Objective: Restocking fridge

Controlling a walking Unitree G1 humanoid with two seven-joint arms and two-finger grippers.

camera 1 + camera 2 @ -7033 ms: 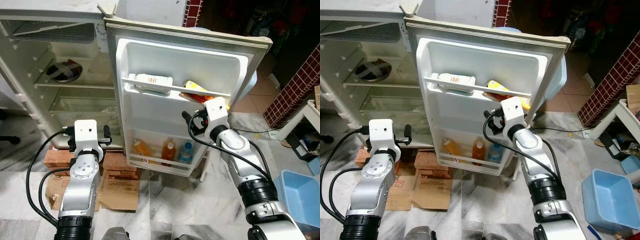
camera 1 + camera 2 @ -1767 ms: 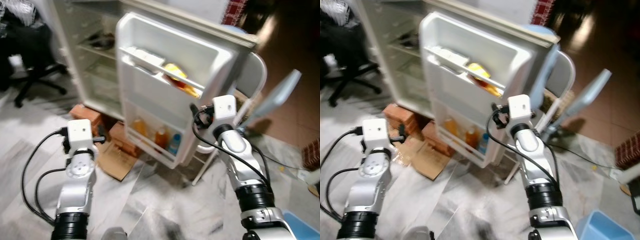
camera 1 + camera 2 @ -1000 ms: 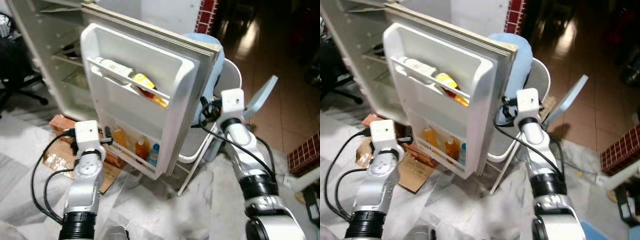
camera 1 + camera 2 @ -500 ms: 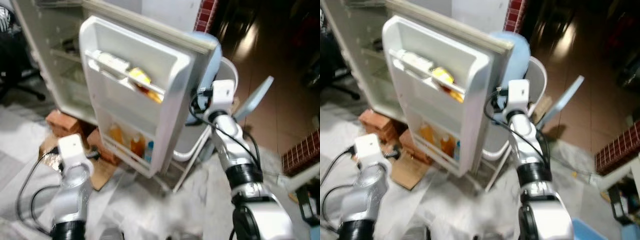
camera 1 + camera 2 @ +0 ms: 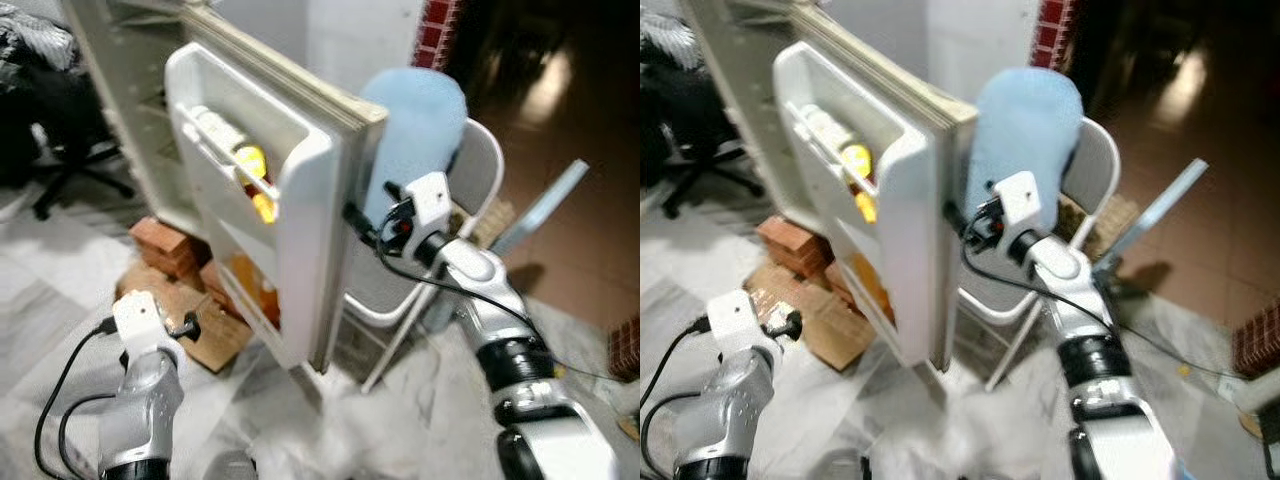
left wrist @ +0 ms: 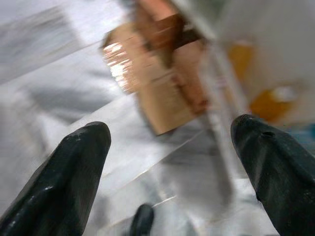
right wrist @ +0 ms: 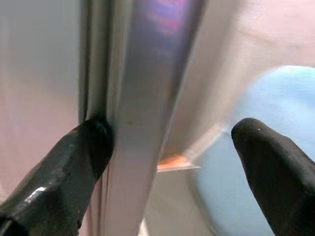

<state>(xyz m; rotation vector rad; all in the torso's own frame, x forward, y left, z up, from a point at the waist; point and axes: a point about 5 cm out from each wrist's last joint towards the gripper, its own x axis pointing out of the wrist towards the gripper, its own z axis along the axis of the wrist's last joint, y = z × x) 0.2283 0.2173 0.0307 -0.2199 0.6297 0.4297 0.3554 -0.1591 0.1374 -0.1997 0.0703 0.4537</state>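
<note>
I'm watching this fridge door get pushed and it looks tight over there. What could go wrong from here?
1. The right gripper is open at the fridge door edge, one finger against it; it could slip off or get pinched as the door swings.
2. The folding chair with its blue cushion stands right behind the door, so the arm might catch on it.
3. Bottles on the door shelf lie tilted and could shift.
</note>
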